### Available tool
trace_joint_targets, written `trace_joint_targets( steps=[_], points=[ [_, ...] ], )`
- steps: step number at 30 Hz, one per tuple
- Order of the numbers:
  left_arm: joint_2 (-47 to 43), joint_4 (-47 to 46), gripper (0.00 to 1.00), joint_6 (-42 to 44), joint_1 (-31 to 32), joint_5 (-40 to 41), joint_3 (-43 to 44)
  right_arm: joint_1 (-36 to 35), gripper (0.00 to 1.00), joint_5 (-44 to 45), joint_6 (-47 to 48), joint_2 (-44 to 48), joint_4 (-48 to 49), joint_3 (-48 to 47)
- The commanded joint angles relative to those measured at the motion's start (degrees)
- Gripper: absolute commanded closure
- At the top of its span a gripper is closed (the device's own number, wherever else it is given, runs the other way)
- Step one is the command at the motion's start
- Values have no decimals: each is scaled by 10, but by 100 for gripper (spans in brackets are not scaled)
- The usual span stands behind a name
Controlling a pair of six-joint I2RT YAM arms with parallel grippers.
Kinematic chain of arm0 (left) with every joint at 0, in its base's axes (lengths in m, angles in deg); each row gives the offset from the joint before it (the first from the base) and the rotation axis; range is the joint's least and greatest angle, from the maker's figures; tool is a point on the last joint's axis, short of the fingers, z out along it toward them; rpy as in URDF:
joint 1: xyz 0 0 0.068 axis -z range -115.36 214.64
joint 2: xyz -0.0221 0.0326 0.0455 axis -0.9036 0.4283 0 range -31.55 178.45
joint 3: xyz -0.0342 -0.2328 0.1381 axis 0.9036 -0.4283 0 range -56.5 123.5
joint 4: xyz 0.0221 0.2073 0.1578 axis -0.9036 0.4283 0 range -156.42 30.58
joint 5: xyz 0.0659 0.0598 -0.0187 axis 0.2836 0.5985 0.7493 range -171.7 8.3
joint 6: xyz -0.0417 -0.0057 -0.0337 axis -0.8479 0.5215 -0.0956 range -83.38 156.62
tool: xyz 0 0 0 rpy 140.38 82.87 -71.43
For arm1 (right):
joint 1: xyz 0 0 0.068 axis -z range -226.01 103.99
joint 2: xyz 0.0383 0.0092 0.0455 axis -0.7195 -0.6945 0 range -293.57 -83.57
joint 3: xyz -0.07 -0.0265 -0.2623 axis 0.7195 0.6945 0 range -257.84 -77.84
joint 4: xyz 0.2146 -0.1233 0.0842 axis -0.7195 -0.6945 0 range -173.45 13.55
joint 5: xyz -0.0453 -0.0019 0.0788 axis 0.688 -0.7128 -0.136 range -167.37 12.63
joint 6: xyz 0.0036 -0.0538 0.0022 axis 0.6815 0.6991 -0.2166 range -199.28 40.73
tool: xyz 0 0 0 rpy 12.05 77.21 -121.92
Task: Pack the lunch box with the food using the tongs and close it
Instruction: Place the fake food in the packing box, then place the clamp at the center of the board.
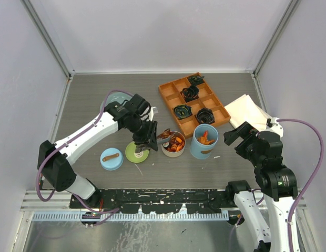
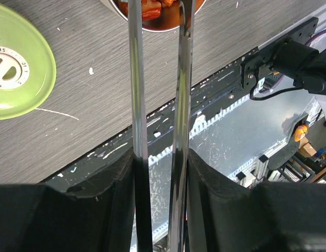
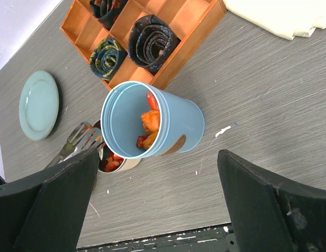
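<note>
My left fingers (image 2: 100, 210) pinch the slim grey metal tongs (image 2: 138, 94) by both arms, the tips reaching into the shallow round steel tin (image 1: 172, 153); whether they carry a chunk I cannot tell. My right fingers (image 3: 268, 210) are spread wide, holding nothing, to the right of the tall light-blue cylinder (image 3: 184, 126). Small orange and red food chunks (image 3: 149, 125) lie in both containers. I judge food is being placed: I'd ease the squeeze gently, tips low inside the rim, so nothing spills. On the surface (image 1: 89, 94) I count two containers, two lids, a green round lid (image 1: 135, 153) and a blue round lid (image 1: 111, 158), one pair of tongs, one teal plate (image 3: 39, 105), and four black coils (image 1: 205, 115) in one orange tray (image 1: 170, 88).
</note>
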Motion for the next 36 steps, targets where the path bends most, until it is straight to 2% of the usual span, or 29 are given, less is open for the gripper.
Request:
trace_joint_targets(
  steps=[1,6,9,12,14,19,23,28,32,36],
  points=[
    [-8,-27,62,-2,2,-3,16,2,0,6,1,0,16,-7],
    [-10,-23,62,-2,2,3,23,2,0,7,1,2,14,-6],
    [-25,-22,63,-4,-2,36,30,2,0,10,2,3,12,-8],
    [-57,-26,64,-12,-32,68,21,2,0,9,2,0,13,-9],
    [-87,-29,65,-16,-80,86,4,2,0,8,4,-2,14,-11],
    [-183,-71,64,-6,-282,94,-68,2,0,11,9,0,14,-11],
    [-195,-97,64,37,-400,86,-105,2,0,11,18,-2,14,-13],
    [-150,-153,65,29,-502,74,-153,2,0,14,38,-11,15,-18],
    [-94,-214,66,-1,-572,14,-195,2,0,14,57,-22,16,-28],
    [-45,-228,66,17,-594,24,-193,2,0,14,67,-26,19,-29]
  ],
)
